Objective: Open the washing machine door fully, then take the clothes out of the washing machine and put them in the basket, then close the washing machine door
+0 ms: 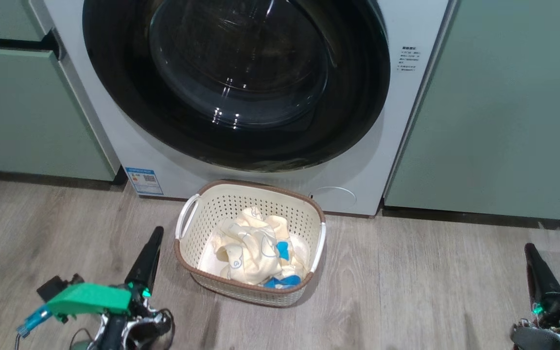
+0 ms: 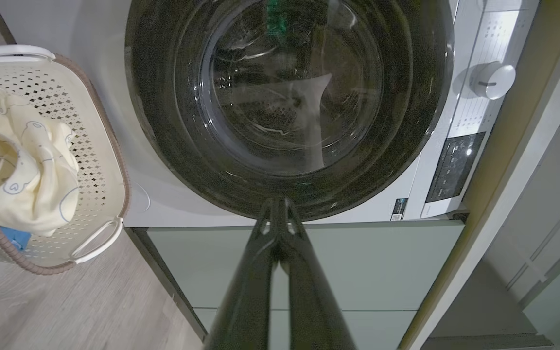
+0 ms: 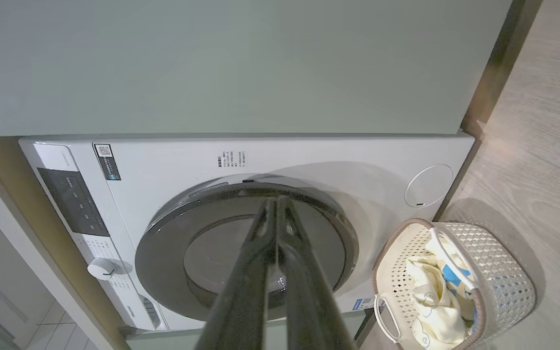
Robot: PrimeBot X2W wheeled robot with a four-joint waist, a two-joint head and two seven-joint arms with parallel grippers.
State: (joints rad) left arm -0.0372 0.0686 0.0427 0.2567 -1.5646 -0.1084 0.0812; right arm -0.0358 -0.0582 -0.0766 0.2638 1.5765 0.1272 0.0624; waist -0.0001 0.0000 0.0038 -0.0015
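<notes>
Door (image 1: 236, 82): slightly ajar, standing off the washer (image 1: 409, 126) front, at 12 o'clock in the head view. The black rim is glossy and lights reflect off the dark glass bowl. What lies behind the glass cannot be told.

Clothes (image 1: 251, 250): a crumpled cream pile in the basket (image 1: 304, 204), with thin blue outline prints. Blue patches show at the pile's 5 o'clock edge.

Basket: upright on the floor (image 1: 406, 291), at 6 o'clock of the door and just before the washer's base. Whether its far rim touches the washer cannot be told. White handles sit at its 9 and 3 o'clock sides.

Left pincer (image 1: 156, 236): at 9 o'clock of the basket, near it but apart. Fingers are pressed together, nothing between them, tip pointing toward 12 o'clock. In the left wrist view the left pincer (image 2: 277, 206) has its tips meeting.

Right pincer (image 1: 530, 250): at 3 o'clock of the basket, well apart. Fingers are pressed together and empty, as the right wrist view (image 3: 276, 204) also shows.

Surroundings: a blue label (image 1: 145, 181) sits at the washer's 7 o'clock corner, and a knob (image 2: 493, 80) on its panel. Pale green cabinets (image 1: 503, 121) flank the washer at 9 and 3 o'clock.
</notes>
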